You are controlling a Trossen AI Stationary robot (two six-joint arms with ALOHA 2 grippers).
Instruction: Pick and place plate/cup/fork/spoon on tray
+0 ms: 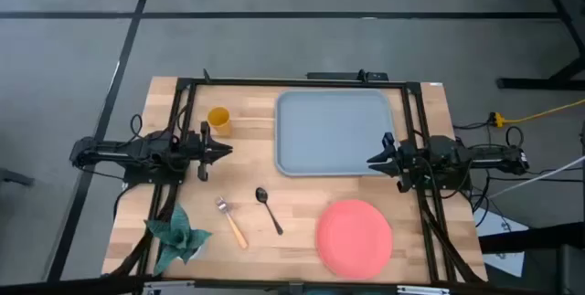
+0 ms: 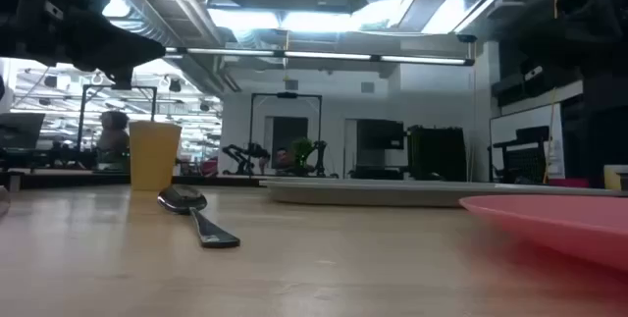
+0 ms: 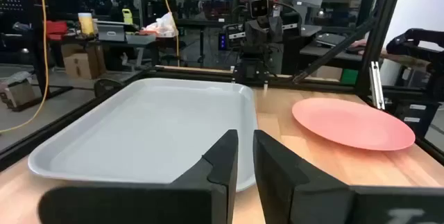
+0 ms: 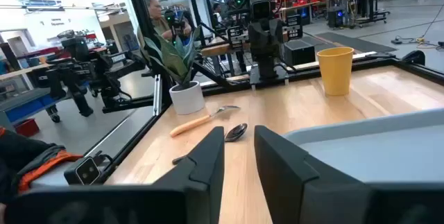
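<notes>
High view: both hands, left (image 1: 225, 150) and right (image 1: 373, 160), narrowly parted and empty, flank the bare grey-blue rectangular tray (image 1: 334, 133), seemingly poised to start loading.

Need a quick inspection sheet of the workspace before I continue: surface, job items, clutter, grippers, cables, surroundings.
Surface: wooden table, inside a black frame.
Job's things: tray empty, far centre; plate on the table near the front, right; cup upright, left of the tray; fork and spoon lying side by side, front centre. Nothing on the tray yet.
Clutter: potted plant at the front left corner.
Grippers: left gripper by the cup, right gripper over the tray's right edge; both empty, fingers slightly apart.
Cables: yellow cable on the floor, right.
Surroundings: person beyond the table.
</notes>
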